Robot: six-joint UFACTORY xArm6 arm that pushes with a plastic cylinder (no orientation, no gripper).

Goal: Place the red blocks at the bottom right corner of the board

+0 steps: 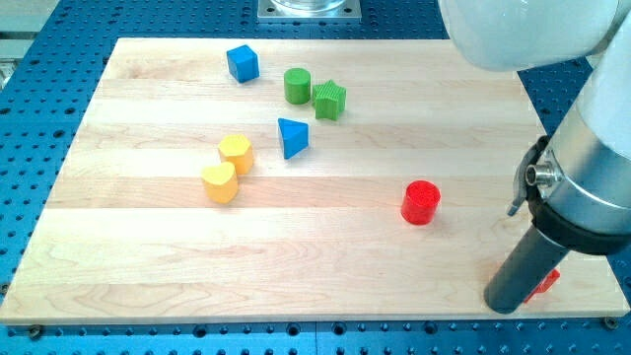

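Note:
A red cylinder [421,202] stands on the wooden board [325,266], right of centre. A second red block [545,283] lies near the board's bottom right corner, mostly hidden behind my rod, so its shape is unclear. My tip [502,306] rests on the board at the view's bottom right, touching or just left of that hidden red block and well to the lower right of the red cylinder.
A blue cube [243,63], a green cylinder [297,86] and a green star block [330,100] sit near the view's top. A blue triangle [292,137] is at centre. Two yellow blocks [237,153] [220,182] sit at left. The arm's white body [592,118] fills the right edge.

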